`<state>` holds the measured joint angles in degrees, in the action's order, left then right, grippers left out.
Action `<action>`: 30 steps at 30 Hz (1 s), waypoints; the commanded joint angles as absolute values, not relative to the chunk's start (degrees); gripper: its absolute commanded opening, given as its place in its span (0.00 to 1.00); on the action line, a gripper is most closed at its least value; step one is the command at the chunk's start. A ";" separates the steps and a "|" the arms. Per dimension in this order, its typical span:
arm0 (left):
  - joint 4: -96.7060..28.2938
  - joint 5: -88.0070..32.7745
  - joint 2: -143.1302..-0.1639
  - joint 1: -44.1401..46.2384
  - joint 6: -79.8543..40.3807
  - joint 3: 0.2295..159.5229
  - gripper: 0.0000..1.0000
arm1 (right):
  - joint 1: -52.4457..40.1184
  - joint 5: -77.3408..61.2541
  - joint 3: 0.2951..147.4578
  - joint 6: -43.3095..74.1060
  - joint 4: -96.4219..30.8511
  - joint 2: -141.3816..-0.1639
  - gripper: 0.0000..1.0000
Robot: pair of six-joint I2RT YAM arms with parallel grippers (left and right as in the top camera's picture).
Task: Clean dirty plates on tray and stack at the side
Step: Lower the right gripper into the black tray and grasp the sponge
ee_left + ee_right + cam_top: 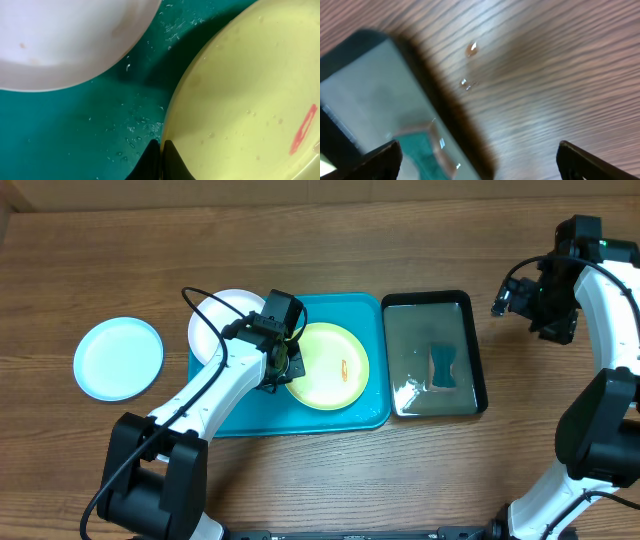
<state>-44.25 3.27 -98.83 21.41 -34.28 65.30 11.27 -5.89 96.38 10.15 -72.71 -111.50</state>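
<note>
The yellow-green plate (330,367) lies on the right half of the teal-blue tray (240,415) and has an orange smear on it. The white plate (222,320) sits at the tray's far left corner, overlapping its rim. The pale cyan plate (118,358) lies on the table left of the tray. My left gripper (287,365) is shut on the left rim of the yellow-green plate (250,100); its wrist view also shows the white plate (65,40) and the wet tray (75,130). My right gripper (548,315) is open and empty, above the table right of the black tray.
A glossy black tray (478,350) of water stands right of the teal tray, with a teal sponge (443,367) in it. In the right wrist view the black tray's rim (435,95) and the sponge (420,145) are blurred, with water drops on the wood.
</note>
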 commanded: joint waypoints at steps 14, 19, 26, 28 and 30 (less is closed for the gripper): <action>-44.45 3.62 -99.66 21.78 -34.92 64.42 0.04 | -0.32 -7.73 94.63 5.85 -86.43 -110.37 0.80; -44.23 3.57 -99.66 21.78 -35.83 64.01 0.04 | -5.37 -1.69 89.08 10.33 -82.19 -110.37 0.80; -44.27 3.55 -99.66 21.78 -35.83 64.01 0.04 | -9.72 -1.54 80.29 10.26 -69.78 -110.37 0.65; -44.29 3.55 -99.66 21.78 -35.83 64.01 0.04 | -10.20 -1.52 79.02 10.26 -67.44 -110.37 0.58; -44.27 3.53 -99.66 21.78 -35.83 64.01 0.04 | -10.46 -1.52 78.11 10.26 -65.49 -110.37 0.51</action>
